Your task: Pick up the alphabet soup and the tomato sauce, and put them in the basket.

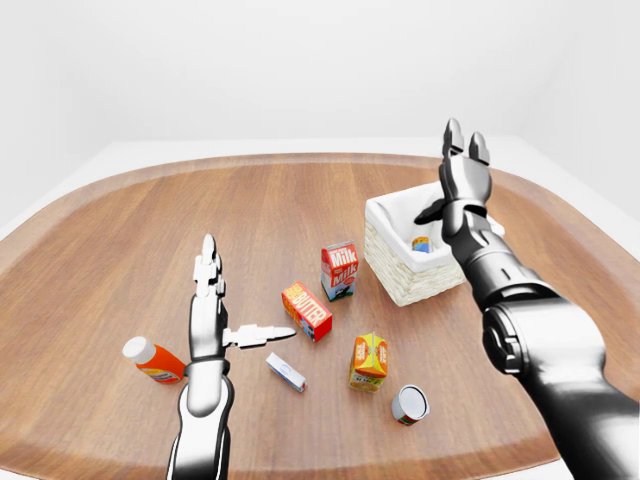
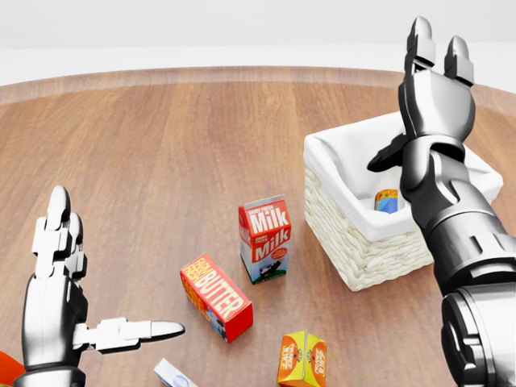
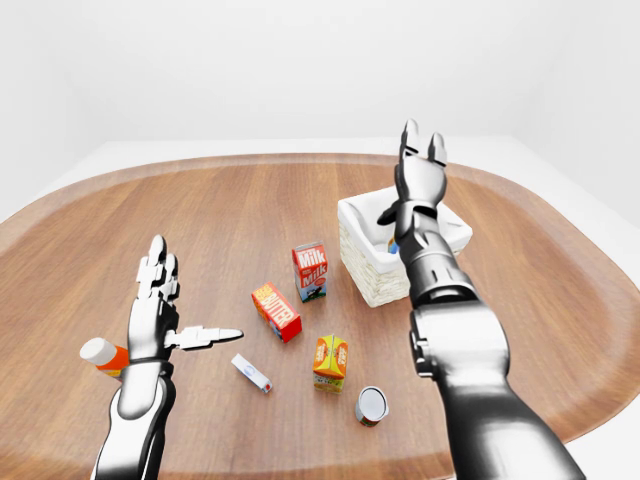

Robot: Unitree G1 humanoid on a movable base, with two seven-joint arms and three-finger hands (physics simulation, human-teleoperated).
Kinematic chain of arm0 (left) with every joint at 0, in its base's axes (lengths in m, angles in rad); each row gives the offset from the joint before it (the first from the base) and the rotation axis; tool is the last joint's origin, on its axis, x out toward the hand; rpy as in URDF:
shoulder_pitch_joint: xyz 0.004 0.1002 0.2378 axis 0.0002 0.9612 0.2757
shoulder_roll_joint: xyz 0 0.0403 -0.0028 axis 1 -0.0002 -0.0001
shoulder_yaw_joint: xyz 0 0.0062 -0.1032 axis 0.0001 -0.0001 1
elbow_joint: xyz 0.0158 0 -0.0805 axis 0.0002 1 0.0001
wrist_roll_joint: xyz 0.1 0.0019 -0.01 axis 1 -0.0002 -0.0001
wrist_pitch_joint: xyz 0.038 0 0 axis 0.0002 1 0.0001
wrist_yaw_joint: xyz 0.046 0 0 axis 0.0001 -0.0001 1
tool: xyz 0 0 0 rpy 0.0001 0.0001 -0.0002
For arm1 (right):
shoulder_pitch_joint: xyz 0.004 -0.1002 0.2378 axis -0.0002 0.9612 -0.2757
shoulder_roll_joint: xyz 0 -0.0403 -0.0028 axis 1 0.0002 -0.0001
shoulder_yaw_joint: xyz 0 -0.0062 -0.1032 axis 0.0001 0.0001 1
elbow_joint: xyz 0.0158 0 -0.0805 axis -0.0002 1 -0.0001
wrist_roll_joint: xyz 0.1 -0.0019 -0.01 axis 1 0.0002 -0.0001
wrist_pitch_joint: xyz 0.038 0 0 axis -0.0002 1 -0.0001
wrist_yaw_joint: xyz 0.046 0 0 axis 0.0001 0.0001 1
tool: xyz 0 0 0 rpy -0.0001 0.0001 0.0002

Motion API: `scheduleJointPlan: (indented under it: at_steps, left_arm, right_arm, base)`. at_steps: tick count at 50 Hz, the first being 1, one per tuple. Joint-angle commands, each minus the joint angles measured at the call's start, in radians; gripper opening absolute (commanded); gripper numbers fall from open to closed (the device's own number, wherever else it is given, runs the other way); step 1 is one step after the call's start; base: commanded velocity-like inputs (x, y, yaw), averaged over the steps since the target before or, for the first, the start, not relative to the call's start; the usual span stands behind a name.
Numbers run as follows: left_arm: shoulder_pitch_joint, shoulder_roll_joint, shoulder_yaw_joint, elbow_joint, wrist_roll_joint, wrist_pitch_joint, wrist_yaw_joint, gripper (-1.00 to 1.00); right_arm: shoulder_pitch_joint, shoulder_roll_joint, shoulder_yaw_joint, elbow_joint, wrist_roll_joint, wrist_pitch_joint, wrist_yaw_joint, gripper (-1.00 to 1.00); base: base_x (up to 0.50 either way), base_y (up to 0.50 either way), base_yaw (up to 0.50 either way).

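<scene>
Presently, the left hand [image 2: 60, 290] is held over the counter [image 2: 161, 145] at 8 o'clock in the head view, fingers straight and together, thumb out to the side, nothing gripped. A can [image 1: 409, 404] lies at 5 o'clock in the left-eye view. Another can [image 2: 387, 201] sits inside the basket [image 2: 355, 234] at 3 o'clock, under the wide-open, empty right hand [image 2: 431, 97].

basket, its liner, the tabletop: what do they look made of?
Basket: pale woven wicker or straw by the look, given the ribbed weave on its outer wall; matte.
Liner: white cloth, seemingly, soft folds draped over the rim.
Tabletop: wood or wood veneer, brown grain streaks, faint satin sheen. A render, so finishes are approximate.
</scene>
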Motion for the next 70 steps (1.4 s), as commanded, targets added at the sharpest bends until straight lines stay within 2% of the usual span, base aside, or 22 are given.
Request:
scheduleJointPlan:
  at_steps: [1,25,49,56,66,70]
  left_arm:
    - [-0.001,0.0,0.002,-0.004,0.0,0.0,0.001,1.0]
    - [0.008,-0.002,-0.004,-0.002,0.005,0.0,0.004,1.0]
    - [0.005,-0.001,-0.003,-0.007,0.006,0.0,0.002,1.0]
    - [0.002,-0.001,-0.002,-0.006,0.006,0.0,0.004,1.0]
    - [0.0,-0.001,-0.002,-0.016,0.005,0.0,0.004,1.0]
    - [0.001,-0.001,-0.002,-0.013,0.005,0.0,0.004,1.0]
  right_arm:
    - [0.001,-0.006,-0.029,-0.049,0.116,0.0,0.02,1.0]
    - [0.078,-0.012,-0.018,-0.134,0.249,0.0,0.054,1.0]
    - [0.245,0.015,-0.043,-0.434,0.347,0.0,0.166,1.0]
    - [0.314,0.023,-0.062,-0.605,0.392,0.0,0.232,1.0]
    - [0.494,0.071,-0.086,-1.053,0.463,0.0,0.389,1.0]
    - [0.545,0.088,-0.088,-1.171,0.465,0.0,0.421,1.0]
  base:
    - [0.0,0.0,0.0]
    - [0.0,0.0,0.0]
    - [0.0,0.0,0.0]
    - [0.0,0.0,0.0]
    - [0.0,0.0,0.0]
    - [0.0,0.0,0.0]
